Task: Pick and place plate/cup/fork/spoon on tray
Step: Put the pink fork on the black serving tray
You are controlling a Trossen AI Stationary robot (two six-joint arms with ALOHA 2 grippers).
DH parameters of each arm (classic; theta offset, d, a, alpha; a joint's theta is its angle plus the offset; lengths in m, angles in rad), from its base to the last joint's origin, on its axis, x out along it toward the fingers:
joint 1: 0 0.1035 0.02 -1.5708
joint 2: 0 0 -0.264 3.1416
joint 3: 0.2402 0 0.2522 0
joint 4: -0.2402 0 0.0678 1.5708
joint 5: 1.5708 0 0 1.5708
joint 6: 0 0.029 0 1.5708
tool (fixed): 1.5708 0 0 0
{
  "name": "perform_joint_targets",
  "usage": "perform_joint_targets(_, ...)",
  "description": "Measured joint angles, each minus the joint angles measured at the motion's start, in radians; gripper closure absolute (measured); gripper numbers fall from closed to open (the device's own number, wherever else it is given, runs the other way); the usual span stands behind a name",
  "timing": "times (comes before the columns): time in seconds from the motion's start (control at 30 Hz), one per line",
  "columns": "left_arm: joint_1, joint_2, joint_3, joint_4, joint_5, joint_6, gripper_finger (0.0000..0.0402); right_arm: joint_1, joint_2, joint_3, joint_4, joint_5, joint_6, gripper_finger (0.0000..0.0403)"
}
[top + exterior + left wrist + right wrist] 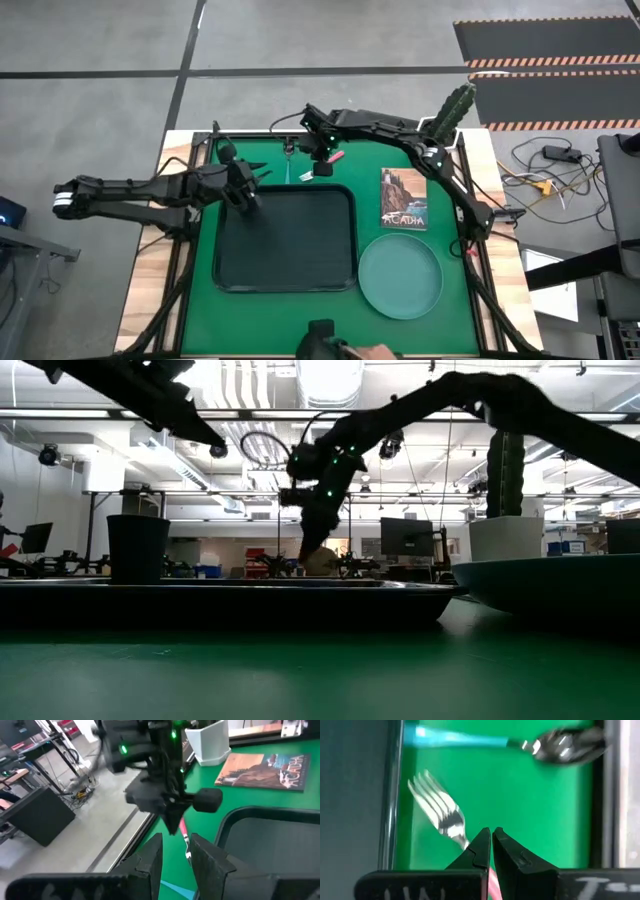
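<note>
The black tray (285, 240) lies on the green mat. The pale teal plate (400, 277) rests on the mat to the tray's right. The dark cup (228, 151) stands at the mat's far left; it also shows in the low view (138, 548). My right gripper (321, 160) is beyond the tray's far edge, shut and empty above the fork (440, 812). The blue-handled spoon (470, 740) lies on the mat beside it. My left gripper (250, 185) is open and empty over the tray's far left corner, its fingers (150, 857) pointing at the fork. My right gripper holds nothing between its two fingertips, coming from above and pointing down. The fork lies on the mat below the fingers.
A white pot with a cactus (450, 115) stands at the far right corner. A picture card (403, 198) lies between the pot and the plate. A person's hand (350, 352) shows at the near edge. The tray's floor is bare.
</note>
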Motion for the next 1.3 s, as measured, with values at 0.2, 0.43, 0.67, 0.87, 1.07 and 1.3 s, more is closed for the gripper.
perform_joint_targets(0.2, 0.000, -0.060, -0.004, 0.004, 0.000, 0.000, 0.0322, -0.001, 0.054, 0.086, -0.183, 0.010, -0.036, 0.0387)
perform_joint_targets(0.43, 0.000, -0.089, -0.017, 0.004, 0.001, 0.000, 0.0322, -0.003, 0.075, 0.069, -0.165, 0.078, -0.047, 0.0323)
perform_joint_targets(0.67, 0.000, -0.102, -0.031, 0.003, 0.001, 0.008, 0.0322, -0.003, 0.075, 0.058, -0.128, 0.134, -0.069, 0.0260)
perform_joint_targets(0.87, -0.001, -0.107, -0.032, 0.004, 0.001, 0.008, 0.0322, -0.003, 0.075, 0.043, -0.127, 0.105, -0.072, 0.0236)
perform_joint_targets(1.07, -0.001, -0.106, -0.032, 0.004, 0.002, 0.008, 0.0322, -0.003, 0.076, 0.006, -0.105, 0.072, -0.072, 0.0234)
perform_joint_targets(1.3, 0.000, -0.106, -0.032, 0.004, 0.002, 0.008, 0.0322, -0.005, 0.075, -0.043, -0.044, 0.076, -0.064, 0.0254)
